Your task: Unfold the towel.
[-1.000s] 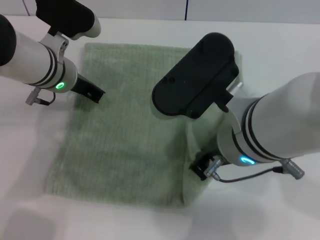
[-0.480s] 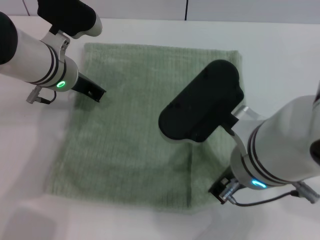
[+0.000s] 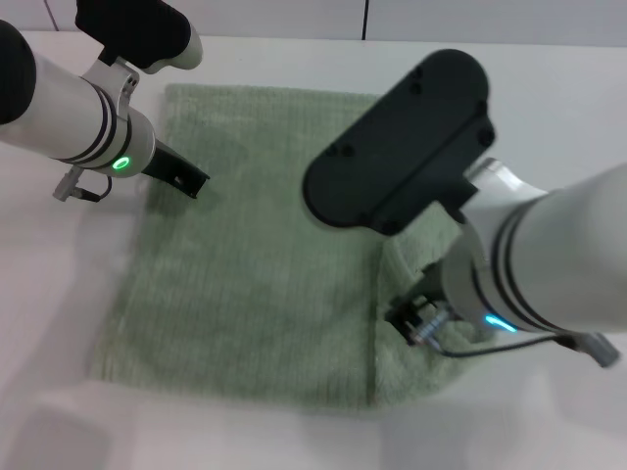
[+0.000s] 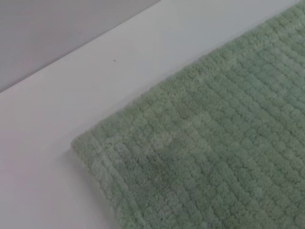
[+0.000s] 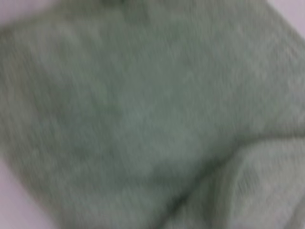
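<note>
Towel point(image 3: 255, 255) lies flat on the white table point(image 3: 549, 88), pale green, nearly spread. One fold line runs front to back near its right edge; the strip right of that line looks doubled and rumpled, worst by the near right corner.

Right gripper point(image 3: 431, 323): wrist and black camera housing hang over the towel's right part, directly above that strip. Fingers partly hidden under the arm; cannot tell whether apart, together or clamped on cloth. The right wrist view is filled with terry and shows a raised ridge of cloth point(image 5: 252, 181) at one corner, no fingers.

Left gripper point(image 3: 181, 179): at the towel's far left edge, low over the cloth. Only a dark tip shows; finger state cannot be told. The left wrist view shows the far left corner point(image 4: 83, 143) lying flat on the table.

Key relation: the remaining fold sits on the towel's right side, long axis front to back, right under the right arm and well apart from the left. Judgement: the right arm is the nearer one; the strip wants drawing rightward, away from the towel's centre. Task looks mostly done.
</note>
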### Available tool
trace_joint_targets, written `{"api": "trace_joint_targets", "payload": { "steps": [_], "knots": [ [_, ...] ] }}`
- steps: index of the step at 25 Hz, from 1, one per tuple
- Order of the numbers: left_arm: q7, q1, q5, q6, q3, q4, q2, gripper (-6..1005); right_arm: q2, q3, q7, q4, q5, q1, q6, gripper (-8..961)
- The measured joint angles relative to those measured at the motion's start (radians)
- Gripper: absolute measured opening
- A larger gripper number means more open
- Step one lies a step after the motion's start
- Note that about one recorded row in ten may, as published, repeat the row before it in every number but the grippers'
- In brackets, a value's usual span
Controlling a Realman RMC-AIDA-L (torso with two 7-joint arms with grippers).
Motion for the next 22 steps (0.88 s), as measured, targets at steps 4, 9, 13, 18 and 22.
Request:
{"api": "trace_joint_targets", "payload": {
  "steps": [4,9,13,18,22],
  "knots": [
    [0.0,0.0,-0.002,0.005,0.006,0.004,0.0,-3,-0.001,-0.005,-0.022,-0.11,0.001,0.012,-0.126,402],
    [0.0,0.0,-0.004,0.006,0.01,0.005,0.0,-3,0.001,0.001,-0.055,-0.26,0.052,0.03,-0.232,400],
    [0.0,0.0,-0.004,0.006,0.01,0.005,0.0,-2,0.001,0.0,-0.066,-0.295,0.111,0.041,-0.216,399],
    [0.0,0.0,0.0,0.002,0.01,0.006,0.001,-2,0.001,-0.01,-0.037,-0.253,0.104,0.031,-0.063,402],
    [0.0,-0.001,0.002,-0.001,0.009,0.003,0.002,-1,0.001,-0.037,0.01,-0.197,0.038,0.026,0.05,405]
  ]
}}
